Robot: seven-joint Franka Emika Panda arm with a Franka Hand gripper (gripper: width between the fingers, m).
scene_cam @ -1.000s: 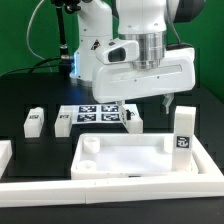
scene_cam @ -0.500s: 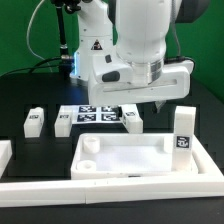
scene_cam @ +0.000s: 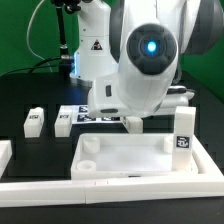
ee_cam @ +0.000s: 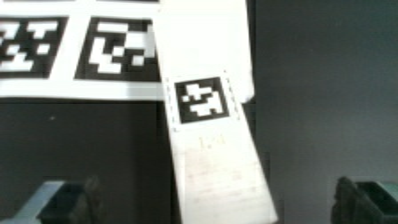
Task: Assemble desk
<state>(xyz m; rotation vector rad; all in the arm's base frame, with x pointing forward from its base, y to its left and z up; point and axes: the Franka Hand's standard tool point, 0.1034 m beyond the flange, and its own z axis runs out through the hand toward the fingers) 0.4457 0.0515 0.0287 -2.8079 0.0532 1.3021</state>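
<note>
**Exterior view.** One tabletop (scene_cam: pixel 125 160), a white tray with a raised rim, lies toward the front of the black table (scene_cam: pixel 25 100). Four legs show.
- The outer leg (scene_cam: pixel 33 121) and the inner leg (scene_cam: pixel 63 124) sit at the exterior view's left. They are apart from each other and well apart from the tabletop.
- A third leg (scene_cam: pixel 133 124) pokes out from under the arm (scene_cam: pixel 150 60), just beyond the tabletop's far rim.
- The upright leg (scene_cam: pixel 183 130) stands at the tabletop's near corner on the exterior view's right, its tag toward the camera. I cannot tell whether it is seated in a socket.

Inside the tray, two round sockets (scene_cam: pixel 88 146) show at the end toward the exterior view's left. One marker board (scene_cam: pixel 85 113) lies flat behind the tabletop, partly covered by the arm.

Three stretches of white rail are visible: the front rail (scene_cam: pixel 110 188), just before the tabletop's near rim, the side rail (scene_cam: pixel 4 152) at the exterior view's left edge, and another along the tabletop's right side. Bare table lies open between the two left legs and the tabletop. The arm's bulk hides the gripper here.

**Wrist view.** One leg, bearing one tag (ee_cam: pixel 201 100), lies lengthwise beneath the gripper (ee_cam: pixel 214 203). The two fingers (ee_cam: pixel 59 200) are spread wide, one on each side of the leg. Neither touches it, and dark table shows in both gaps. The marker board lies just beside the leg's far end, with two of its markers in sight. I cannot tell whether leg and board touch.
</note>
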